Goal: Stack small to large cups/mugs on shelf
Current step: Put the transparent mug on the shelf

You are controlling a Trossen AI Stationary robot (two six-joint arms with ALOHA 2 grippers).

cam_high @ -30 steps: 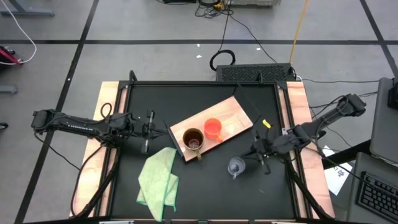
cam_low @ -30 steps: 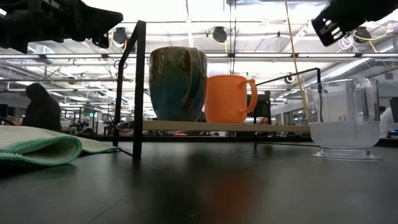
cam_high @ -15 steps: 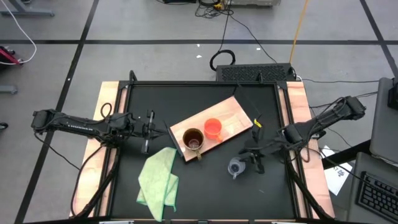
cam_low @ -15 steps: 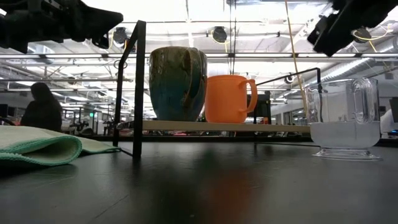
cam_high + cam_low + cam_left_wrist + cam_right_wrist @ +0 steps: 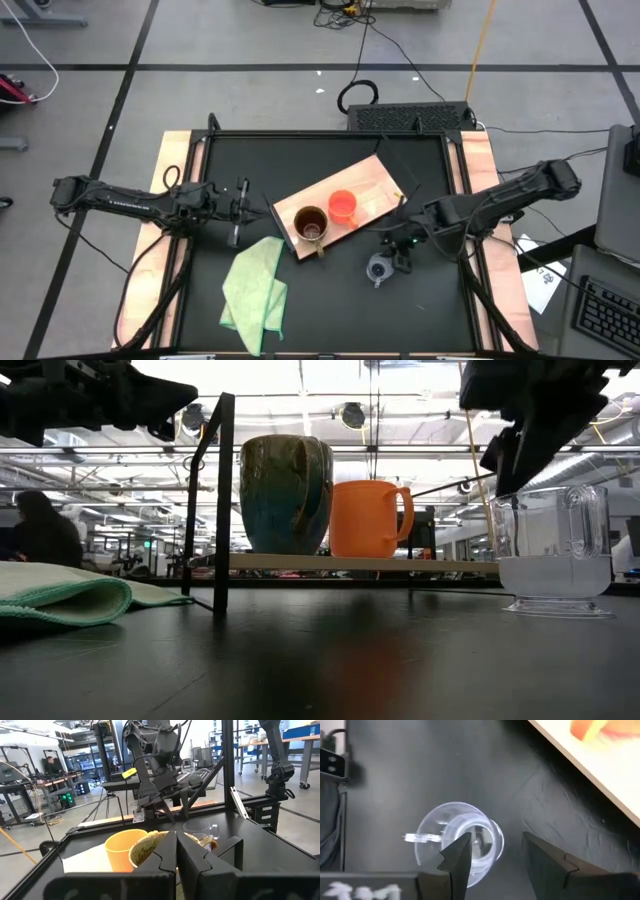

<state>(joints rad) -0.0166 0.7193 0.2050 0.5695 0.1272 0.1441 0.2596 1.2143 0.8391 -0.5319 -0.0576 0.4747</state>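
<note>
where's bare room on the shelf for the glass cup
The shelf is bare on its far right end, beyond the orange mug. Its near left end is crowded: the brown mug stands beside the orange one. The glass cup stands on the table.

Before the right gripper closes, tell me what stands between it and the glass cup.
Nothing visible does. The right gripper hangs open right above the glass cup, which stands alone on the black table, off the shelf. The right wrist view shows one finger over the cup's rim.
</note>
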